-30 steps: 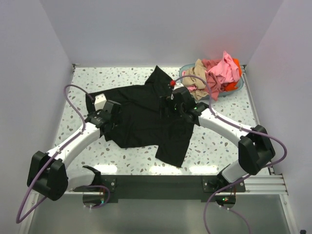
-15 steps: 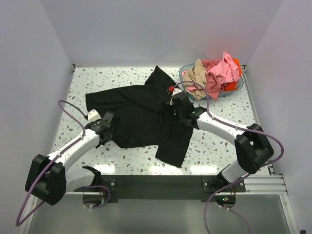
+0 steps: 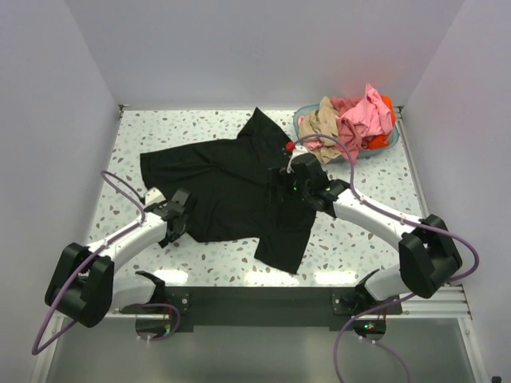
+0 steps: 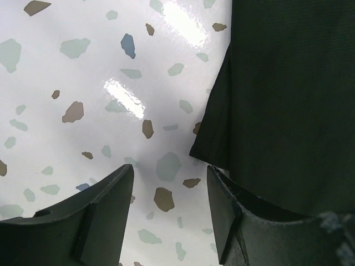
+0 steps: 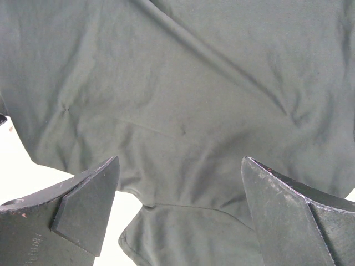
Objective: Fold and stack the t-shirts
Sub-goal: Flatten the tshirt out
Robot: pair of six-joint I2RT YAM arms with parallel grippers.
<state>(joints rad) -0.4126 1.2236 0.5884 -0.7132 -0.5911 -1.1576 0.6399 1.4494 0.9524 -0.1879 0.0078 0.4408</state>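
Judging by how things lie, the task is barely begun. Across the middle of the counter point(image 3: 120, 136) the black shirt point(image 3: 231, 183) is spread, loosely flattened but creased. One part runs out toward the far edge and another toward the near edge. No tidy fold can be made out in it.

At the far right corner the basket point(image 3: 382, 146) is heaped with the tan shirt point(image 3: 321, 121), the pink shirt point(image 3: 363, 112) and the orange-red shirt point(image 3: 388, 104), all crumpled together. No stack is seen anywhere on the counter.

The left hand point(image 4: 169, 177) is held low at the black shirt's left side, toward the near edge. Its fingers are apart, with bare counter between them and the hem's corner just beside one finger; nothing is clamped. The right hand point(image 5: 180, 166) is held over the middle of the black shirt with its fingers wide apart and only cloth below. The cloth is not touched.

Nearly everything is therefore judged to be left. The black shirt is to be folded, and the three others are to be taken out, folded and stacked.
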